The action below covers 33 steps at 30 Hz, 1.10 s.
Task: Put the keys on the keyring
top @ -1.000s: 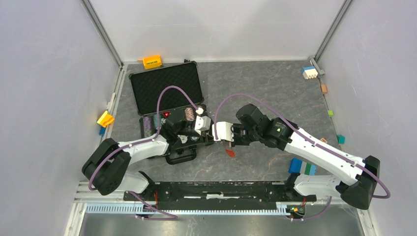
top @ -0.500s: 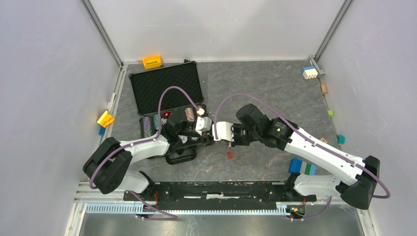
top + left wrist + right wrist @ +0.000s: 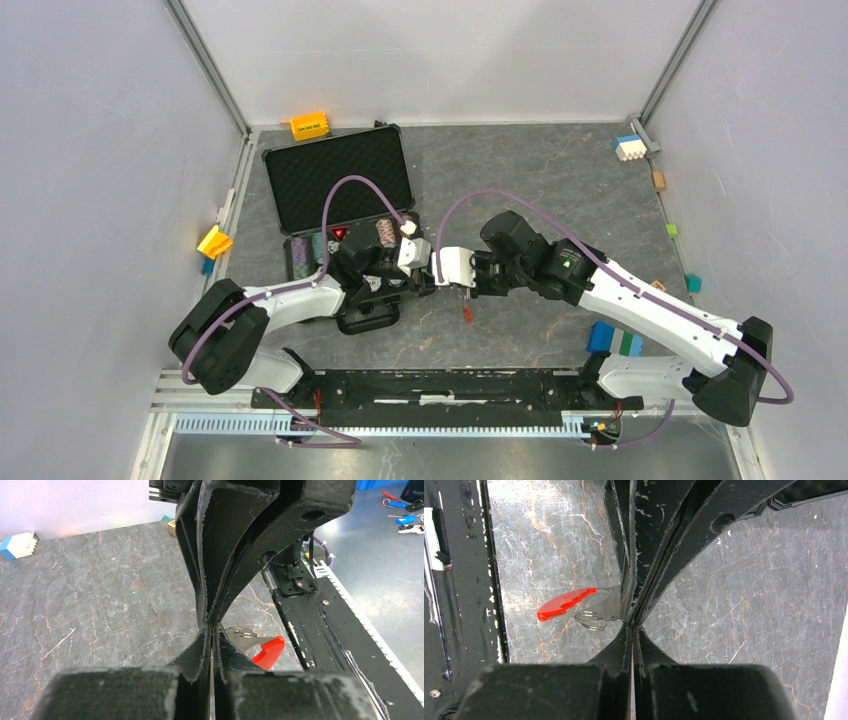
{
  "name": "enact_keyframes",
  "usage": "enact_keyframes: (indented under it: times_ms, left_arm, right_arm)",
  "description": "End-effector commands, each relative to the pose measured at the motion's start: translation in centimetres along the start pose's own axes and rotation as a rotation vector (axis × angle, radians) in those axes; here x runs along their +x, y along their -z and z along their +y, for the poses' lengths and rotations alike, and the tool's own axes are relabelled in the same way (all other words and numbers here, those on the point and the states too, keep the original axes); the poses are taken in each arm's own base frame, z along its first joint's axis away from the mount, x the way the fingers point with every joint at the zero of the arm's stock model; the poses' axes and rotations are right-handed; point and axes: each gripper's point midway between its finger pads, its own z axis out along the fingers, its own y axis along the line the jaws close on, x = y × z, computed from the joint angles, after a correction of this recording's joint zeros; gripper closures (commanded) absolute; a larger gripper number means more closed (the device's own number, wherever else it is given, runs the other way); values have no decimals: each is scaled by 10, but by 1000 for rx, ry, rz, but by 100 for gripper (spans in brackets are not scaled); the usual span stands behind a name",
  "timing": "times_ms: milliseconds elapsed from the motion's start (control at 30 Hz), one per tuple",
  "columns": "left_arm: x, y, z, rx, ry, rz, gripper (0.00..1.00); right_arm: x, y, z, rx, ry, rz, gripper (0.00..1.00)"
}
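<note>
Left gripper (image 3: 212,636) has its fingers pressed together, and the silvery end of the keyring (image 3: 245,638) seems to run into that pinch. The right gripper (image 3: 632,632) is likewise closed, tip to tip against it; whether it clamps anything I cannot tell. They meet about midway between the left and right edges, nearer the near edge, and the red strip (image 3: 566,604) hangs just beside the tips, toward the near edge. The step in hand looks like passing the keyring from the right gripper to the left. No key is at the ring: small blue-headed keys (image 3: 406,519) lie beyond the near edge, well apart. Next, one gripper would need to release and fetch a key while the other holds the ring.
</note>
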Motion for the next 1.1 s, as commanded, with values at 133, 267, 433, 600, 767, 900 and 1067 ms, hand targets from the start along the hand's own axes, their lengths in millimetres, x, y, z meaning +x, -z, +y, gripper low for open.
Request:
enact_keyframes:
  times_ms: [133,267,433,600,767,900,1067]
  left_arm:
    - [-15,0,-4,17,-64,-44,98]
    - [-28,0,-9,30,-56,-91,98]
    - [-39,2,-17,59,-65,-135,98]
    - [-45,4,-23,82,-81,-156,98]
    - [-50,6,-31,113,-103,-169,98]
    - [-54,8,-38,145,-125,-176,98]
    - [-58,11,-49,193,-177,-180,98]
  right_arm:
    - [-30,14,-17,60,12,-119,100]
    - [-25,13,-15,56,6,-118,93]
    - [-21,15,-14,55,-10,-145,70]
    - [-16,17,-8,30,-19,-173,59]
    - [-13,20,1,-7,-4,-211,58]
    - [-13,22,11,-40,22,-248,59]
    - [-24,29,19,-59,67,-353,60]
